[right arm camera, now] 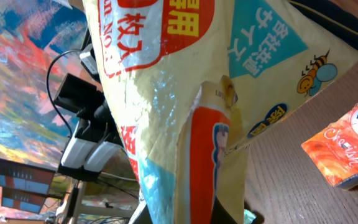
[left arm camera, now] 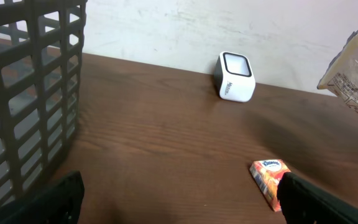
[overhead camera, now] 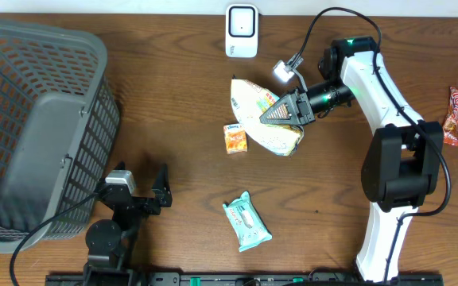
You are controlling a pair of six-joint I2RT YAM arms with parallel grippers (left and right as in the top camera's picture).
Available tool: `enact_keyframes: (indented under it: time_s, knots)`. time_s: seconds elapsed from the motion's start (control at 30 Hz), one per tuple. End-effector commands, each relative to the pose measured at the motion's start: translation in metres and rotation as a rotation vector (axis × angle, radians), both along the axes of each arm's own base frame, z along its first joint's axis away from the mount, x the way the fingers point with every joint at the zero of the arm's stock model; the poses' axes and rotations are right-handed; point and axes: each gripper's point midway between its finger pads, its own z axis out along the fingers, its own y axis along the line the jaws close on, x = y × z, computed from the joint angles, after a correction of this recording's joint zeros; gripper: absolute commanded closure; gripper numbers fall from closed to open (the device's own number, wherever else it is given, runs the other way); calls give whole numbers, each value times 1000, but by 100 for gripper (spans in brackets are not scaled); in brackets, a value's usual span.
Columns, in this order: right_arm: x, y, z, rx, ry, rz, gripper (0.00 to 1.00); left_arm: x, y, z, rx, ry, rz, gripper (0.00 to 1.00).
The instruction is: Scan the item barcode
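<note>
Our right fingers (overhead camera: 278,111) pinch the yellow pack of vacuum cleaner bags, pressed together on its edge. We hold it tilted above the table (overhead camera: 173,95), near the white scanner (overhead camera: 242,30), with the orange tissue pack (overhead camera: 235,138) lying on the wood just beside it. Our left fingers (overhead camera: 160,183) stand spread wide, holding nothing, low beside the grey basket (overhead camera: 38,119), well apart from the bag.

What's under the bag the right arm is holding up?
Only bare table shows past the bag; the orange tissue pack lies beside it. The spot directly beneath is covered.
</note>
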Motion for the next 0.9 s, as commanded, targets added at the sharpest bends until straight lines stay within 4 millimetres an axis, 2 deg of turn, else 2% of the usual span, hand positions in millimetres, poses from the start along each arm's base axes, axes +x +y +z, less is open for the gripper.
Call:
enact_keyframes:
  time_s: [0.0, 0.87]
  knots:
    - [0, 4, 24, 46, -44, -15, 99, 0, 0, -17, -10, 43, 0, 2]
    - [0, 1, 13, -4, -90, 14, 99, 0, 0, -17, -10, 43, 0, 2]
